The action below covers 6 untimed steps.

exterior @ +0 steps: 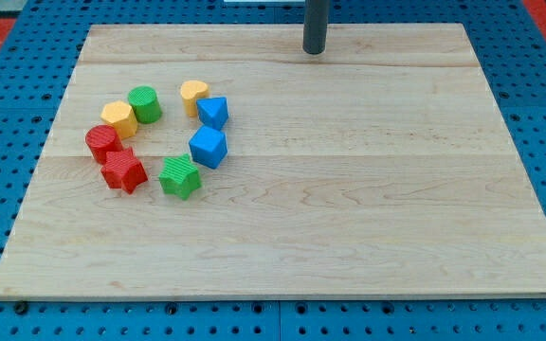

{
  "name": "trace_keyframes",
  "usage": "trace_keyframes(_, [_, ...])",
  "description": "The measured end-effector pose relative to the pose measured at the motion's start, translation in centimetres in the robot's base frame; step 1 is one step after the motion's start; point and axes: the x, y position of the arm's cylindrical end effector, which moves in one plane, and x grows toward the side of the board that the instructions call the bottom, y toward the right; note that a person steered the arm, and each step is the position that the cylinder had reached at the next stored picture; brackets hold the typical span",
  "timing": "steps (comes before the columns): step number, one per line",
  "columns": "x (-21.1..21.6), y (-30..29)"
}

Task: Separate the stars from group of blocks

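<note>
At the view's top my tip [314,51], a plain rod with no claw to report, stands well apart from the red star-shaped block [124,171] and green star-shaped block [180,177], both untouched in the ring at the wooden board's [368,189] left.

My tip [314,51] rests at the bench's [368,189] top edge, well apart from the block ring at frame left, where the red star [123,171] and green star [180,177] sit lowest.
</note>
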Motion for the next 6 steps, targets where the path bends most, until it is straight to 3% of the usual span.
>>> trace_keyframes(2, [-0.1, -0.1])
trace_keyframes(4, [-0.7, -14.5])
trace_keyframes(5, [5.4, -17.8])
trace_keyframes(6, [8.8, -23.8])
